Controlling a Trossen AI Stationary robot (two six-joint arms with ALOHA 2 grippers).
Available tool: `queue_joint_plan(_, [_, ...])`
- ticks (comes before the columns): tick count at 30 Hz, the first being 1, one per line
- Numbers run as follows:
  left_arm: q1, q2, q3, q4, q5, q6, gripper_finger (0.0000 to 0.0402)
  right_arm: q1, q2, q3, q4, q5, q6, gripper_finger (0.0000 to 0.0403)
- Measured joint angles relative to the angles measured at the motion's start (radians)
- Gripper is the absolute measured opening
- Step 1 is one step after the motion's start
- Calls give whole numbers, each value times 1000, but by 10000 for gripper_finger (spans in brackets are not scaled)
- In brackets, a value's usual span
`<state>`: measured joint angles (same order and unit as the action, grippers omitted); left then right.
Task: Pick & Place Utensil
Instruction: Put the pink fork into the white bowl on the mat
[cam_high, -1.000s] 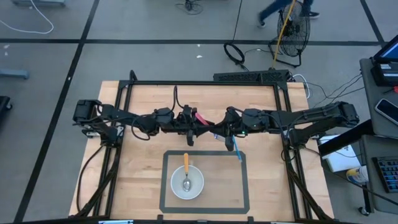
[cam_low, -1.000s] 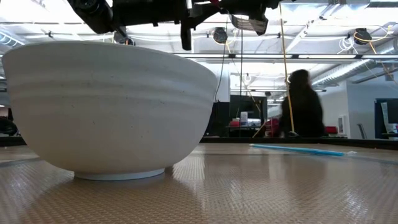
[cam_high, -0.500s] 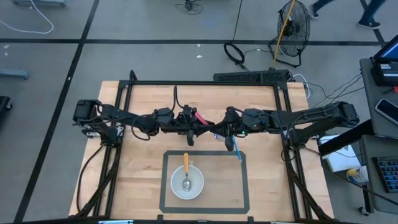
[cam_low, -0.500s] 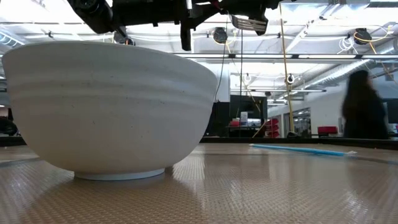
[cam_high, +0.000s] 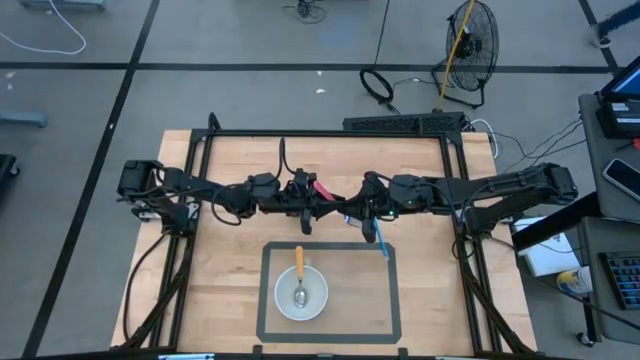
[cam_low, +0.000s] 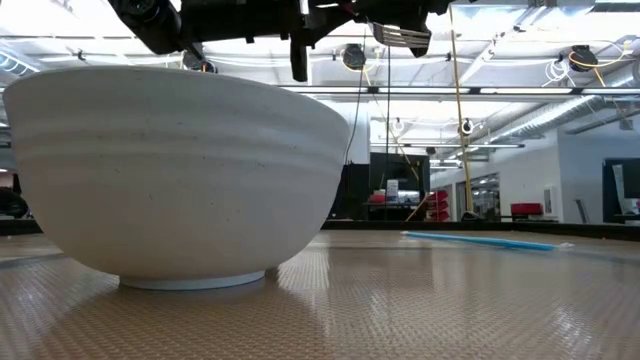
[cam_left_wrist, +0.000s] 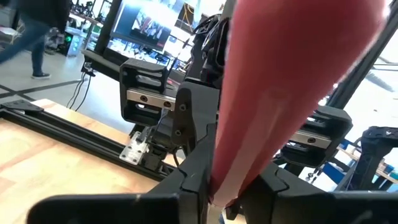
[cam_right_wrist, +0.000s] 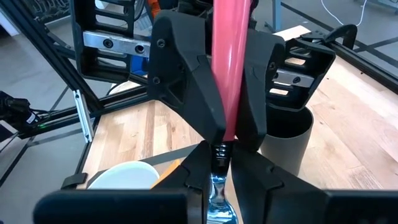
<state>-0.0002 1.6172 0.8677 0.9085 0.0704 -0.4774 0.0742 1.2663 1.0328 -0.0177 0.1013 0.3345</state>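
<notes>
A utensil with a pink handle (cam_high: 320, 187) hangs in the air over the middle of the table, between my two arms. My left gripper (cam_high: 312, 203) is shut on the handle and my right gripper (cam_high: 348, 209) is shut on the thin metal neck below it. A white bowl (cam_high: 301, 293) stands inside a dark tape rectangle near the front. An orange-handled spoon (cam_high: 298, 262) lies in it, its handle leaning on the far rim. A blue utensil (cam_high: 379, 239) lies flat on the table at the rectangle's far right corner. My left gripper pinches the pink handle (cam_right_wrist: 227, 93) between its two fingers (cam_right_wrist: 181, 74), near the handle's thin end, coming about level from the table's left. The utensil is clear of the table. My right gripper pinches the metal neck (cam_right_wrist: 218, 151) just below the pink handle between its two fingers (cam_right_wrist: 194, 163), coming from the table's right, slanting slightly down. The shiny metal end (cam_right_wrist: 217, 196) shows behind the fingertips.
The black frame rails (cam_high: 330, 133) run round the table's far side and both sides. A dark cylinder (cam_right_wrist: 285, 142) shows beside the left gripper in the right wrist view. Bare wood lies to the left and right of the tape rectangle (cam_high: 392, 300).
Both arms and the pink-handled utensil have kept still. A person in the room beyond the table has walked toward the right and out of the low view.
</notes>
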Motion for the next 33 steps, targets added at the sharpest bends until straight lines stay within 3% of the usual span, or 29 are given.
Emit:
queue_joint_plan(4, [0,0,0,0,-1,9,49,0,0,0,-1,2,1,45])
queue_joint_plan(15, [0,0,0,0,1,5,66,0,0,0,0,1,1,45])
queue_joint_plan(19, [0,0,0,0,0,8,49,0,0,0,-1,2,2,45])
queue_joint_plan(30, [0,-1,0,0,0,3,67,0,0,0,0,1,11,45])
queue_joint_plan(33, [0,-1,0,0,0,4,54,0,0,0,-1,2,12,45])
